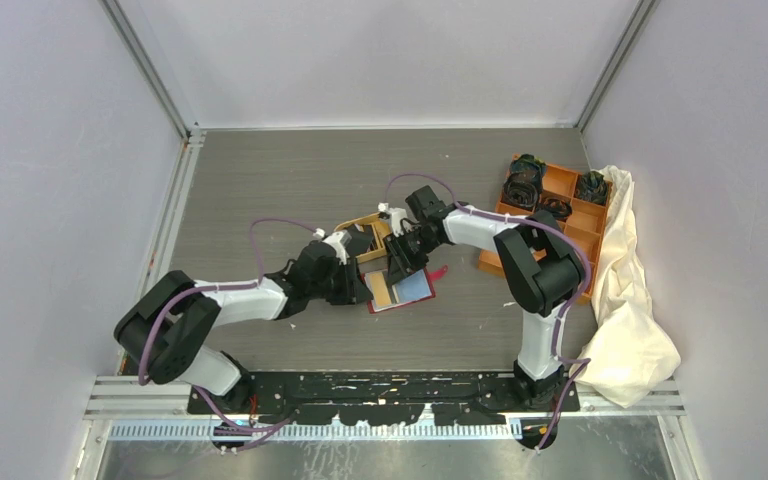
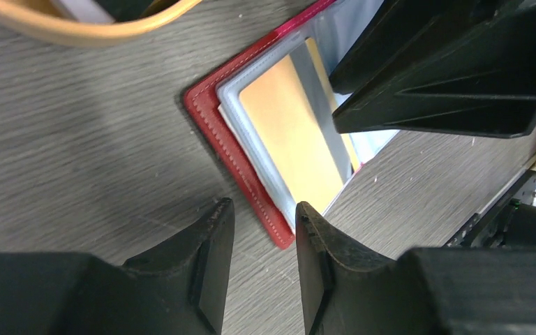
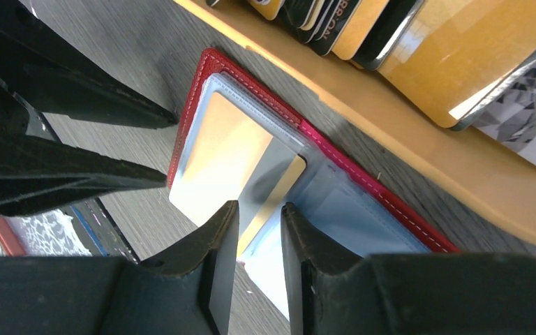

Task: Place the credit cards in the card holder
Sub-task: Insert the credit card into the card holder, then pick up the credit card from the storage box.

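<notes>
The card holder lies open and flat at the middle of the top view, its long axis running left to right with the right end slightly higher and the clasp tab at that right end. A yellowish card sits inside the clear sleeve of its left half. In the left wrist view this card's long axis runs from the top centre down toward the lower right.

The left gripper hangs at the holder's lower left corner, jaws narrowly apart with only bare table and the red corner showing between them. It holds nothing. The right gripper hovers over the middle of the holder from the upper right of the top view. Its jaws are also a narrow gap apart, and the card's edge shows below that gap (it looks flat in the sleeve, not pinched).

The remaining cards stand on edge in the orange tray, just beside the holder's far long edge. Fetching the next one probably means going up-left in the top view. Both grippers look about equally near to the tray.
</notes>
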Robot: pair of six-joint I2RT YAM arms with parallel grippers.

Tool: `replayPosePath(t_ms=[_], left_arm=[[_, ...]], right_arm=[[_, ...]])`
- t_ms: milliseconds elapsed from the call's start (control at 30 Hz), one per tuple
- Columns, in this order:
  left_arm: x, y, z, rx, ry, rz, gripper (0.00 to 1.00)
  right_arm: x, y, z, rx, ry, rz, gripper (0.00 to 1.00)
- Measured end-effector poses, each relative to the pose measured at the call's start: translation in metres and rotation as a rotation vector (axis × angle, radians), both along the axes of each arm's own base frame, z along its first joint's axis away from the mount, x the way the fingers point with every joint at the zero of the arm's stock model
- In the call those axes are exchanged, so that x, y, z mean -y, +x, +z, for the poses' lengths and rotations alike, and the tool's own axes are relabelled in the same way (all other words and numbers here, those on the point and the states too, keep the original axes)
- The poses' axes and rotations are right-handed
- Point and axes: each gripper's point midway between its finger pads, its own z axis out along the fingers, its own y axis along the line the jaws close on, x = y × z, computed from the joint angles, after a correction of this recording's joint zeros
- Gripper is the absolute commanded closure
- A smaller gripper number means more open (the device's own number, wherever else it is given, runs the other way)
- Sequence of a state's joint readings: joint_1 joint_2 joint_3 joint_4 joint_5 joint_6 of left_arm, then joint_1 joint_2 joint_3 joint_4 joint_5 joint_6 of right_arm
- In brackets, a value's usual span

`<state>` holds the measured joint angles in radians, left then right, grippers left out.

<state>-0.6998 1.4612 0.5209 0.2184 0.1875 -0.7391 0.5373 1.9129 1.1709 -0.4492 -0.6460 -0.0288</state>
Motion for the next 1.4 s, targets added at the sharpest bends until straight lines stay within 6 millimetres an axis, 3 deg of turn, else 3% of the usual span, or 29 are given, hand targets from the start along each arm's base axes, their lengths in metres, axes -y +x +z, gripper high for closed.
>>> replayPosePath(t_ms=[367,633,767,933,1000,1100,1133,1200,1233,1400], left_arm=[[0.012,0.005,0.001,-0.012,-0.034,-0.016,0.62],[0.009,0.003,0.001,-0.014,-0.035,-0.017,0.61],[-0.004,-0.006,0.004,-0.006,-0.006,-0.014,0.6],[-0.017,-0.007,0.034,0.096,0.007,-0.018,0.58],[-0.021,-0.004,0.053,0.166,-0.004,-0.015,0.48],[-0.03,0.002,0.08,0.274,-0.017,0.0,0.36],[-0.033,0.004,0.089,0.305,-0.02,0.011,0.34],[-0.041,0.006,0.1,0.344,-0.014,0.026,0.33],[-0.044,0.007,0.104,0.354,-0.01,0.032,0.32],[-0.052,0.017,0.141,0.381,0.027,0.029,0.32]], right_arm=[[-0.009,-0.009,0.002,-0.025,0.02,0.023,0.74],[-0.009,-0.01,0.008,-0.026,0.02,0.056,0.66],[-0.003,-0.008,0.018,0.017,0.021,0.091,0.62],[0.012,0.002,0.051,0.144,0.026,0.138,0.6],[0.017,0.01,0.064,0.208,0.015,0.157,0.58],[0.023,0.025,0.085,0.321,-0.017,0.175,0.47],[0.024,0.03,0.093,0.36,-0.026,0.177,0.37],[0.026,0.04,0.107,0.424,-0.037,0.174,0.05],[0.026,0.045,0.115,0.461,-0.039,0.171,0.01],[0.006,0.08,0.167,0.572,0.06,0.096,0.01]])
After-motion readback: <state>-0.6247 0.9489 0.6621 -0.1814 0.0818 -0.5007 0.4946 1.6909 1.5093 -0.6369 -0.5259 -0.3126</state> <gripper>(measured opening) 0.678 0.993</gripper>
